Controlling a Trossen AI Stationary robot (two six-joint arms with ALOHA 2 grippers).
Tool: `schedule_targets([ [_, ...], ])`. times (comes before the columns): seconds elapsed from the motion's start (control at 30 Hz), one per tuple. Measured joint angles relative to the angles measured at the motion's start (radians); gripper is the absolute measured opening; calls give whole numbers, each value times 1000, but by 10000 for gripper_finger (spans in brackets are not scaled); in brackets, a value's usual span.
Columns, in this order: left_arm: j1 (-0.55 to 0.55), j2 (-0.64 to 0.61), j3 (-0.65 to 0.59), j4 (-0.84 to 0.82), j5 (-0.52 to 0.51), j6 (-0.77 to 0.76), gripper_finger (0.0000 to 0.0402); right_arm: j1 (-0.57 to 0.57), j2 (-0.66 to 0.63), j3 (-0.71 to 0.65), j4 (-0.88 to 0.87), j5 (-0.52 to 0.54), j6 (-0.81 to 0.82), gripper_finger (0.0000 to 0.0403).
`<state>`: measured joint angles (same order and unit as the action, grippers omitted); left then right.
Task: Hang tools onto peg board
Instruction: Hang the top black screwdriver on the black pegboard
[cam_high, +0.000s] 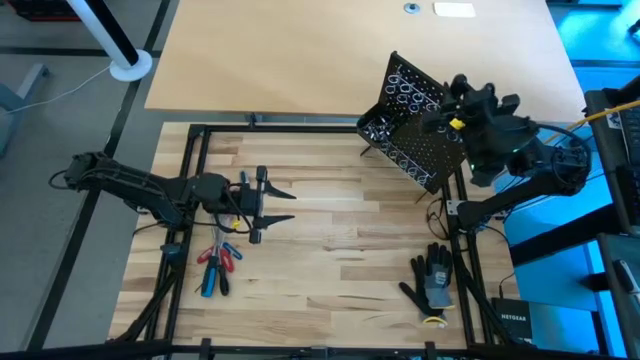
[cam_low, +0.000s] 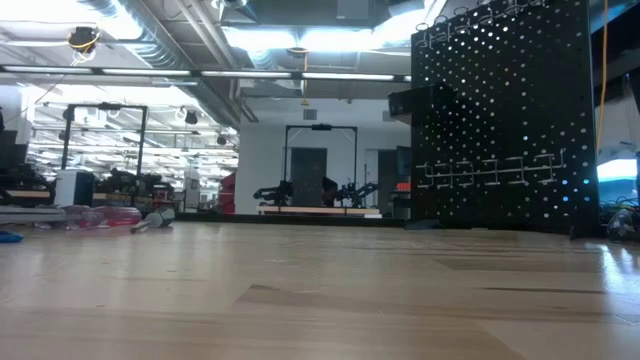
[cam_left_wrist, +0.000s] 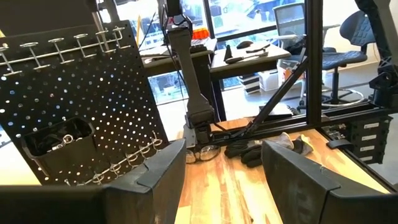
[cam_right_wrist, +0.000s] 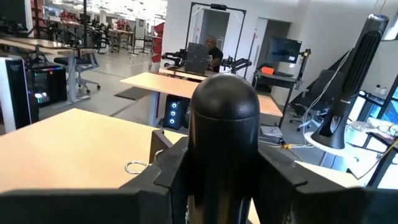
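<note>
Tool (cam_right_wrist: 224, 143) clamped in right end effector (cam_right_wrist: 224, 186)

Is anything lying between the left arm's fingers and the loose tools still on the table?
Nothing visible: the open left gripper hovers over bare wood just beyond the red- and blue-handled tools. The black-and-grey work glove lies far off.

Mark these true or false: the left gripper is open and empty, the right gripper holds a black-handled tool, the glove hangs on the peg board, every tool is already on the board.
1. Left gripper open and empty: true.
2. Right gripper holds a black-handled tool: true.
3. Glove hangs on the peg board: false, it lies on the table.
4. Every tool is on the board: false, red and blue tools lie on the table by the left gripper.
</note>
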<state>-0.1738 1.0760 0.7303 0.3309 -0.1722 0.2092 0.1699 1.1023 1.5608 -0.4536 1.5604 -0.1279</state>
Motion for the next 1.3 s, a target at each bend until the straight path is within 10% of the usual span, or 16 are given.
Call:
schedule_targets([
  [0.4, 0, 0, 0, 0, 0, 0, 200, 0, 8, 0, -288, -25, 293, 133],
  [1.3, 0, 0, 0, 0, 0, -1, 200, 0, 7, 0, -488, -95, 300, 157],
])
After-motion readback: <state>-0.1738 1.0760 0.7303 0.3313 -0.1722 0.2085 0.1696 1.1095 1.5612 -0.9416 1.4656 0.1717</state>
